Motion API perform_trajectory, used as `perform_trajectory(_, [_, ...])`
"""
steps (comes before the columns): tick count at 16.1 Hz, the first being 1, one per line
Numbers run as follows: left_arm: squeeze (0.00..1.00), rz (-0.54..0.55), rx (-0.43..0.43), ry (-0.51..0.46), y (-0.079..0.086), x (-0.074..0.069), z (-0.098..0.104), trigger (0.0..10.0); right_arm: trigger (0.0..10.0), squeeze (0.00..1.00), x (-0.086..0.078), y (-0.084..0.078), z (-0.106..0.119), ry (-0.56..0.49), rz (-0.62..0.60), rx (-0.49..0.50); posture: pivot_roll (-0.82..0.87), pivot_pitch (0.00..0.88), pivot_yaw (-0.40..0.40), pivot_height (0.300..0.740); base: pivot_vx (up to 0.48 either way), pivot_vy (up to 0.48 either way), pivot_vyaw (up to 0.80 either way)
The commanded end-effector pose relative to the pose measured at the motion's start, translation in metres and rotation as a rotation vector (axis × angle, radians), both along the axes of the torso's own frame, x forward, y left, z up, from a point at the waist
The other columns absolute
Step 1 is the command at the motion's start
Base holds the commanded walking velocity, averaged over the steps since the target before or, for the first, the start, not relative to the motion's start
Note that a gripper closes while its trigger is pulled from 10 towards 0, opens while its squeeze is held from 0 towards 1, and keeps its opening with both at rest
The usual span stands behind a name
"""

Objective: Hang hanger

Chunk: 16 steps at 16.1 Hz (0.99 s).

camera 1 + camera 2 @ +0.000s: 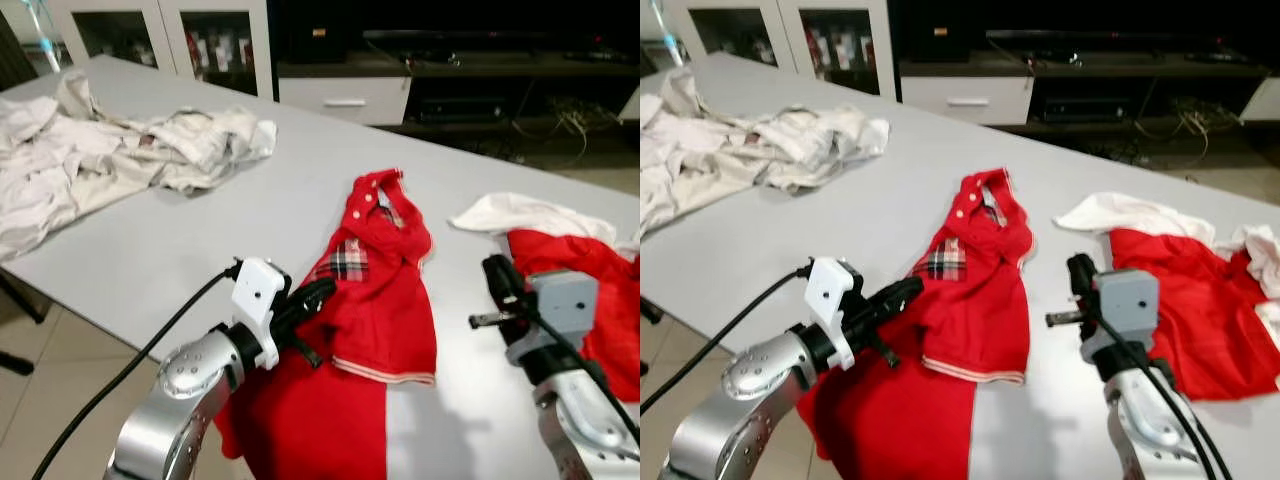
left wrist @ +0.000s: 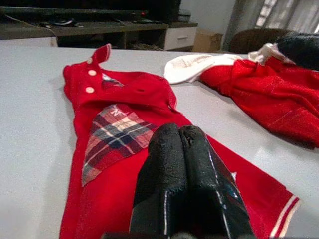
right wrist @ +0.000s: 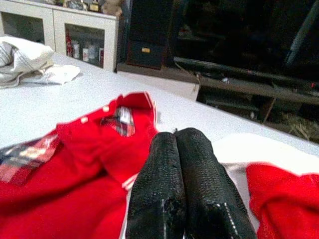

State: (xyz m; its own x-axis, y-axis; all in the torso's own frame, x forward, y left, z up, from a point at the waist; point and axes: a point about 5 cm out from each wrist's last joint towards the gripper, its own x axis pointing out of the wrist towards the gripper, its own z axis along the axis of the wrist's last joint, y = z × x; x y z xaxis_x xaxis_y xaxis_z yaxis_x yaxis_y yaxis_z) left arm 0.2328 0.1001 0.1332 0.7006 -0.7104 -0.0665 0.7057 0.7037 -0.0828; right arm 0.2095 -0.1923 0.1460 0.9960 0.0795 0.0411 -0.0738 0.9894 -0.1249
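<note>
A red polo shirt (image 1: 385,270) with a plaid chest pocket (image 2: 117,134) lies flat on the grey table (image 1: 200,230), its hem hanging over the near edge. My left gripper (image 1: 322,292) is shut and hovers low over the shirt's left side, just short of the pocket. In the left wrist view its fingers (image 2: 164,169) press together with no cloth between them. My right gripper (image 1: 497,272) is shut too, held above the bare strip of table to the right of the shirt. No hanger can be seen.
A second red garment (image 1: 590,290) and a white cloth (image 1: 520,212) lie to the right. Crumpled white clothes (image 1: 100,150) cover the table's far left. Beyond the table stand a low TV unit (image 1: 450,60) and a glass-door cabinet (image 1: 160,35).
</note>
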Motion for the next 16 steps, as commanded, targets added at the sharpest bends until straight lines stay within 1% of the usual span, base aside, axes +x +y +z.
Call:
perform_trajectory(1, [0.00, 0.036, -0.008, -0.017, 0.001, 0.000, 0.002, 10.0, 10.0, 0.00, 0.004, -0.001, 0.007, -0.036, 0.005, 0.007, -0.12, 0.000, -0.013, 0.740, 0.000, 0.000, 0.80])
perform_trajectory(3, [0.00, 0.078, -0.023, -0.022, 0.002, 0.002, 0.003, 10.0, 10.0, 0.00, 0.005, 0.001, 0.007, -0.039, 0.006, 0.013, -0.12, 0.000, -0.009, 0.740, 0.000, 0.000, 0.80])
perform_trajectory(4, [0.00, 0.115, -0.034, -0.030, 0.003, 0.005, 0.004, 10.0, 10.0, 0.00, 0.005, 0.003, 0.007, -0.040, 0.009, 0.015, -0.12, 0.000, -0.010, 0.740, 0.000, 0.000, 0.80])
perform_trajectory(5, [0.00, 0.181, -0.041, -0.043, 0.006, 0.011, 0.005, 10.0, 10.0, 0.00, 0.007, 0.004, 0.007, -0.042, 0.010, 0.018, -0.12, 0.000, -0.011, 0.740, 0.000, 0.000, 0.80])
perform_trajectory(6, [0.00, 0.199, -0.049, -0.034, 0.006, 0.012, 0.005, 10.0, 10.0, 0.00, 0.008, 0.004, 0.007, -0.044, 0.010, 0.020, -0.12, 0.000, -0.011, 0.740, 0.000, 0.000, 0.80])
perform_trajectory(9, [0.00, 0.212, -0.058, -0.047, 0.001, 0.014, 0.007, 10.0, 10.0, 0.00, 0.011, 0.006, 0.008, -0.049, 0.014, 0.028, -0.11, 0.000, -0.010, 0.740, 0.000, 0.000, 0.80])
perform_trajectory(12, [0.00, 0.234, -0.063, -0.050, 0.001, 0.016, 0.007, 10.0, 10.0, 0.00, 0.012, 0.006, 0.007, -0.049, 0.017, 0.030, -0.11, 0.000, -0.009, 0.740, 0.000, 0.000, 0.80])
perform_trajectory(14, [0.00, 0.248, -0.044, -0.060, 0.000, 0.019, 0.007, 10.0, 10.0, 0.00, 0.014, 0.008, 0.007, -0.051, 0.020, 0.038, -0.12, 0.000, -0.004, 0.740, 0.000, 0.000, 0.80])
perform_trajectory(16, [0.00, 0.250, -0.048, -0.058, -0.001, 0.020, 0.007, 10.0, 10.0, 0.00, 0.015, 0.009, 0.006, -0.051, 0.023, 0.039, -0.12, 0.000, -0.005, 0.740, 0.000, 0.000, 0.80])
